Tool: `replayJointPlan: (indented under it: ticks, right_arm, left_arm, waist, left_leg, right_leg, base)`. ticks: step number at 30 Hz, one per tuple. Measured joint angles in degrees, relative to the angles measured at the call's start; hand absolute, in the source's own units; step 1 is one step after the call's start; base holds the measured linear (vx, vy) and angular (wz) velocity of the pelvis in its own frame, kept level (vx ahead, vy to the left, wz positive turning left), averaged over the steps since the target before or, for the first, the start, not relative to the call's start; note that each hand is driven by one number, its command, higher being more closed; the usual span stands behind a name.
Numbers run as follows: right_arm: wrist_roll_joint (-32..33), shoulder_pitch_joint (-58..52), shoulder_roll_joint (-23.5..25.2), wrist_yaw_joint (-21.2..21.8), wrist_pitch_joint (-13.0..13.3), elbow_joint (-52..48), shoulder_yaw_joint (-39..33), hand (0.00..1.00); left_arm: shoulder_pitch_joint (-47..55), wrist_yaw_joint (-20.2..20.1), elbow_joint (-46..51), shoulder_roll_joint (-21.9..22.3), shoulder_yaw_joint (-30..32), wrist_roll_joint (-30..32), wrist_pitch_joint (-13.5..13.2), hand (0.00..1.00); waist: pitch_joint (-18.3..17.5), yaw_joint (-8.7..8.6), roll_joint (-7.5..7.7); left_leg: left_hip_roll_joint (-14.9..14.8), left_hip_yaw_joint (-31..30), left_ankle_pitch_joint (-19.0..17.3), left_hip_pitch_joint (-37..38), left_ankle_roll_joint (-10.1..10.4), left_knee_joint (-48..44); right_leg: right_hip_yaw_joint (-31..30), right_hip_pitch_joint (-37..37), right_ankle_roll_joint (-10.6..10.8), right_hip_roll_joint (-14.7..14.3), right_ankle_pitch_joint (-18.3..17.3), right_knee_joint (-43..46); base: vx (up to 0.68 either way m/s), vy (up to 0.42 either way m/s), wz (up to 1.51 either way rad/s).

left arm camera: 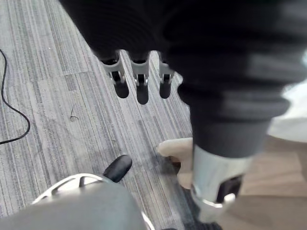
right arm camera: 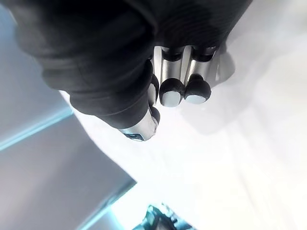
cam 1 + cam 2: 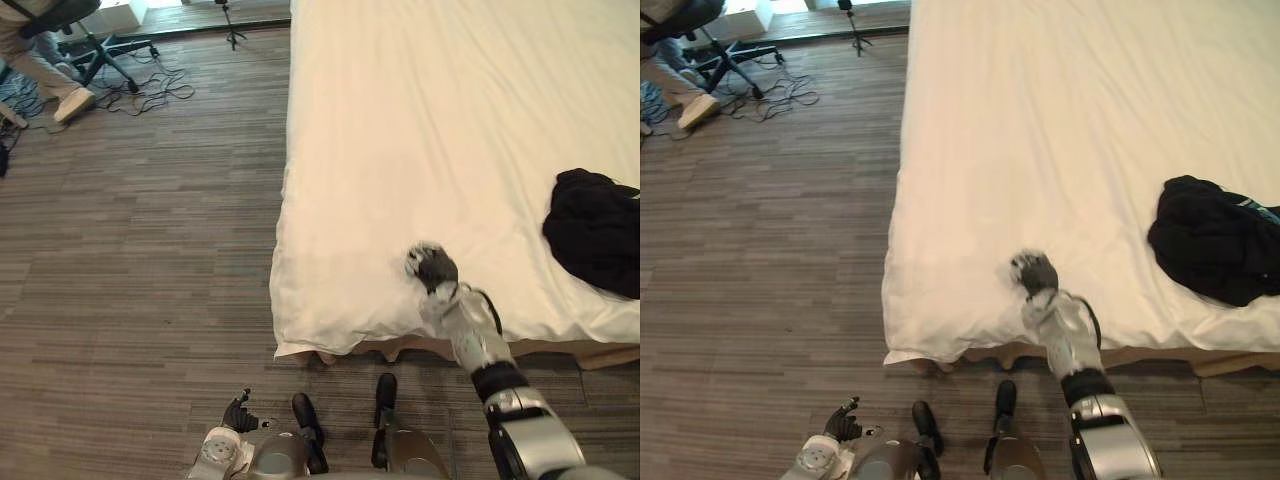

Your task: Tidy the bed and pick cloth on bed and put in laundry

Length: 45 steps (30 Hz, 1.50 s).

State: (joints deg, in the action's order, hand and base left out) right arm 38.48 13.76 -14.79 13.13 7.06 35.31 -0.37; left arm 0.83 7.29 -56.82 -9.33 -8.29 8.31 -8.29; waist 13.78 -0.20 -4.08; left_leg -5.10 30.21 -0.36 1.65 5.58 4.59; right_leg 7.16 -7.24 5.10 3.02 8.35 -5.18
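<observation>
- R hand point(image 3: 432, 266) is curled on the sheet point(image 3: 400, 120), holding nothing; L hand point(image 1: 142, 88) hangs relaxed
- Risk: the black cloth point(image 3: 595, 230) lies well apart, so I may drag the sheet & wrinkle it

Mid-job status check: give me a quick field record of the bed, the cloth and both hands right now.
bed: white sheet, wrinkled near the foot edge
cloth: black cloth bunched on the sheet at the robot's right, untouched
right robot hand: on the sheet near the foot edge, apart from the cloth
left robot hand: low over the floor, fingers relaxed, empty
bystander: person by a chair, far left
</observation>
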Motion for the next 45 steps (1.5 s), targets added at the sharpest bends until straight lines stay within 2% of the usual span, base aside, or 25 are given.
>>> replayJointPlan:
  ticks: [1,4,5,7,10,12,13,16,17,18,19,21,22,23,24,25,26,28,30,31,32,33,35,36,45]
  right_arm:
    - [-0.63,-2.9,1.1,0.71,0.4,-0.1,-2.63,0.0]
    - [-5.28,-12.58,3.08,1.01,0.01,6.32,-8.42,0.0]
    - [-7.03,-15.87,3.07,0.72,-0.58,11.44,-9.94,0.0]
    - [-8.02,-21.28,2.29,0.6,-1.28,16.55,-11.17,0.0]
    - [-9.28,-26.23,-0.24,-0.49,-1.36,18.39,-12.87,0.0]
    - [-9.2,-26.36,0.72,-1.02,-0.72,18.3,-12.99,0.0]
    - [-9.27,-26.41,2.82,-1.64,0.4,18.09,-13.38,0.0]
    - [-9.28,-27.37,9.94,-3.16,2.7,16.72,-13.01,0.0]
    - [-9.28,-27.52,11.58,-3.37,3.49,16.53,-11.83,0.0]
    - [-9.44,-27.46,11.52,-3.72,4.32,16.14,-12.21,0.0]
    - [-10.66,-27.34,11.33,-4.51,5.94,14.77,-12.39,0.0]
    - [-11.38,-27.53,11.23,-5.42,6.99,14.58,-11.82,0.0]
    - [-11.43,-26.8,10.51,-6.54,7.11,13.88,-9.9,0.0]
    - [-11.63,-25.17,10.31,-7.05,7.2,13.9,-7.48,0.0]
    - [-11.78,-23.2,9.95,-7.16,7.22,15.12,-7.34,0.0]
    - [-12.79,-21.09,9.38,-7.67,6.99,15.81,-7.97,0.0]
    - [-14.14,-18.38,8.45,-8.34,7.19,18.16,-8.73,0.0]
    - [-17.35,-16.26,8.12,-8.27,6.85,22.24,-9.14,0.0]
    - [-18.87,-15.81,8.37,-7.79,6.83,22.3,-8.71,0.0]
    - [-19.11,-15.77,8.59,-7.47,6.82,22.31,-8.55,0.0]
    - [-20.11,-15.71,8.52,-7.32,6.67,22.35,-8.52,0.0]
    - [-20.76,-15.77,7.6,-7.15,6.2,22.92,-8.49,0.0]
    - [-22.29,-16.22,7.34,-7.06,5.68,23.32,-8.48,0.0]
    - [-26.04,-19.75,6.36,-4.1,1.48,26.41,-7.94,0.0]
    - [-26.03,-20.43,6.36,-4.11,1.46,26.42,-7.98,0.0]
  left_arm:
    - [0.03,0.32,0.17,-0.04,0.51,0.77,-0.29,0.0]
    - [0.4,1.3,1.04,-0.21,3.96,0.46,-0.83,0.0]
    - [0.89,1.34,1.92,-0.14,5.93,0.44,-0.93,0.0]
    - [1.89,1.35,2.33,0.42,8.23,0.44,-0.94,0.0]
    - [4.59,1.46,2.13,1.23,9.4,-0.64,-1.0,0.0]
    - [3.78,1.66,1.79,1.64,8.58,-2.88,-1.29,0.0]
    - [1.89,1.95,1.04,1.75,8.34,-3.56,-0.81,0.0]
    - [2.47,2.93,-0.95,1.15,8.84,-4.03,1.4,0.0]
    - [4.38,3.01,-0.99,1.52,8.94,-3.93,2.0,0.0]
    - [4.69,3.21,-0.99,1.64,9.0,-3.89,2.23,0.0]
    - [4.99,3.34,-0.99,1.62,8.84,-3.9,3.03,0.0]
    - [5.13,2.95,-1.01,1.01,8.78,-3.92,4.14,0.0]
    - [5.26,2.32,-1.89,0.85,8.8,-3.93,5.52,0.0]
    - [5.42,1.21,-3.31,-0.23,8.88,-3.93,6.89,0.0]
    - [5.64,0.71,-3.72,-0.25,8.7,-3.91,7.15,0.0]
    - [6.08,0.06,-3.6,-0.16,8.41,-3.93,7.15,0.0]
    - [6.46,-0.3,-3.31,-0.63,7.42,-3.94,7.0,0.0]
    - [6.59,-0.15,-3.49,-0.99,7.18,-4.35,7.06,0.0]
    - [7.35,-0.21,-3.59,-2.03,7.13,-4.48,7.08,0.0]
    - [7.58,-0.23,-3.6,-2.86,7.12,-4.5,7.25,0.0]
    - [7.31,-0.4,-3.65,-3.67,7.11,-4.49,7.37,0.0]
    - [7.25,-0.35,-3.9,-3.72,7.15,-4.53,7.33,0.0]
    - [7.23,-0.19,-4.71,-4.21,7.2,-5.01,7.34,0.0]
    - [0.6,-2.53,-5.18,0.17,2.65,-9.63,2.45,0.0]
    - [0.68,-2.51,-5.17,0.2,2.66,-9.65,2.45,0.0]
  waist:
    - [-0.03,-0.42,0.17]
    - [-0.39,-0.88,2.35]
    - [-0.53,-0.85,3.52]
    - [-0.59,-0.82,3.48]
    - [-1.6,-0.86,2.49]
    - [-3.25,-1.02,2.53]
    - [-3.52,-2.42,3.08]
    - [-4.11,-0.71,5.09]
    - [-4.24,-0.27,3.93]
    - [-4.36,-0.37,3.94]
    - [-4.26,-0.9,2.99]
    - [-4.27,-0.66,3.88]
    - [-4.13,-0.53,4.2]
    - [-4.26,-0.48,6.77]
    - [-4.71,0.28,5.43]
    - [-4.42,0.69,3.77]
    - [-4.35,-0.78,3.77]
    - [-4.51,0.36,4.04]
    - [-4.67,0.62,4.73]
    - [-5.02,0.64,5.73]
    - [-5.27,0.55,6.3]
    - [-5.15,0.59,6.16]
    - [-4.97,0.51,5.9]
    - [-6.31,0.03,4.8]
    - [-6.31,0.0,4.79]
  left_leg:
    - [-0.15,0.79,-0.98,1.16,0.3,-0.75]
    - [-3.05,-0.09,-6.74,-0.19,-0.47,-14.71]
    - [-3.71,-4.27,-7.45,-2.82,-1.55,-21.94]
    - [-4.55,-11.56,-10.22,-5.91,-4.11,-30.92]
    - [-4.68,-21.39,-15.59,-4.16,-2.64,-29.62]
    - [-3.36,-21.86,-17.92,-0.87,-0.12,-22.34]
    - [-3.21,-18.32,-19.86,0.7,0.16,-19.21]
    - [-2.71,-8.01,-19.76,4.29,0.37,-18.99]
    - [-2.93,-2.84,-19.71,6.0,0.23,-18.63]
    - [-2.96,-1.3,-19.72,6.64,0.15,-18.38]
    - [-2.98,1.25,-19.74,8.14,0.04,-16.93]
    - [-1.18,1.78,-19.6,9.18,-0.19,-17.1]
    - [-0.44,1.34,-18.33,8.77,-2.37,-19.67]
    - [1.69,-2.09,-18.59,5.02,-7.41,-22.79]
    - [2.28,-4.34,-18.41,3.91,-8.33,-18.11]
    - [1.31,-3.58,-12.41,3.27,-9.19,-12.14]
    - [1.21,0.37,-9.35,3.16,-5.9,-9.26]
    - [0.45,4.91,-8.95,2.76,-5.6,-9.99]
    - [-0.77,7.83,-8.62,1.99,-4.99,-11.46]
    - [-1.2,9.56,-8.48,1.43,-4.65,-12.16]
    - [-2.04,10.9,-7.68,0.31,-3.41,-12.96]
    - [-4.25,12.24,-7.51,-0.07,-3.01,-15.2]
    - [-6.26,11.51,-7.68,-0.84,-2.8,-19.92]
    - [-1.37,-15.2,-9.05,1.51,0.48,-13.62]
    - [-1.4,-15.2,-9.07,1.37,0.49,-13.5]
  right_leg:
    - [-0.72,1.04,0.05,-0.27,-0.49,0.0]
    - [-3.86,3.55,-0.02,-0.34,-2.87,0.34]
    - [-6.09,3.11,-0.04,-0.2,-3.28,1.67]
    - [-11.13,2.43,0.3,-0.39,-3.42,3.57]
    - [-21.91,0.19,0.53,-3.75,-3.33,3.7]
    - [-24.27,-3.35,-0.03,-4.08,-1.55,3.04]
    - [-22.24,-5.04,-0.53,-3.62,0.02,2.35]
    - [-9.44,-6.34,-1.73,-2.82,6.15,4.1]
    - [0.54,-6.89,-4.51,-2.59,3.1,7.36]
    - [4.17,-7.66,-5.41,-1.91,0.3,10.55]
    - [10.34,-10.9,-7.83,-0.82,-6.61,22.93]
    - [12.96,-12.88,-8.55,0.74,-8.59,30.23]
    - [14.07,-13.83,-11.65,1.8,-6.15,32.85]
    - [10.15,-12.33,-10.03,1.08,-0.11,25.4]
    - [7.49,-9.72,-6.9,-0.92,3.19,18.76]
    - [10.65,-9.53,-9.4,-0.87,-1.34,23.53]
    - [16.31,-9.85,-8.17,6.12,-16.33,42.32]
    - [19.3,-2.13,-5.35,12.39,-21.59,41.69]
    - [19.2,3.93,-1.94,14.92,-17.73,31.02]
    - [18.64,6.66,1.53,15.38,-12.75,23.22]
    - [17.59,8.64,3.77,12.68,-11.58,14.93]
    - [17.43,11.26,2.5,9.95,-9.86,7.69]
    - [16.64,12.58,1.89,8.7,-9.43,5.41]
    - [6.89,11.12,1.39,6.62,-3.26,-0.01]
    - [6.81,10.9,1.34,6.64,-3.36,-0.02]
  base:
    - [0.08,-0.002,-0.37]
    - [0.07,-0.013,-0.49]
    - [0.08,-0.088,-0.86]
    - [0.08,0.031,-1.5]
    - [0.01,0.155,-1.99]
    - [-0.03,0.226,-1.97]
    - [-0.05,0.256,-1.66]
    - [-0.04,0.161,-1.61]
    - [-0.03,0.082,-1.21]
    - [-0.02,0.037,-1.13]
    - [0.05,0.0,-0.49]
    - [0.06,0.012,-0.54]
    - [-0.07,-0.029,-1.03]
    - [-0.16,-0.063,-1.24]
    - [-0.25,-0.068,-1.27]
    - [-0.18,-0.03,-1.2]
    - [-0.14,-0.05,-0.95]
    - [-0.07,-0.118,-1.11]
    - [-0.06,-0.192,-1.14]
    - [-0.04,-0.227,-0.9]
    - [-0.11,-0.402,-1.16]
    - [-0.1,-0.368,-0.93]
    - [-0.07,-0.257,-0.44]
    - [-0.02,-0.07,-0.09]
    - [0.0,0.0,-0.01]
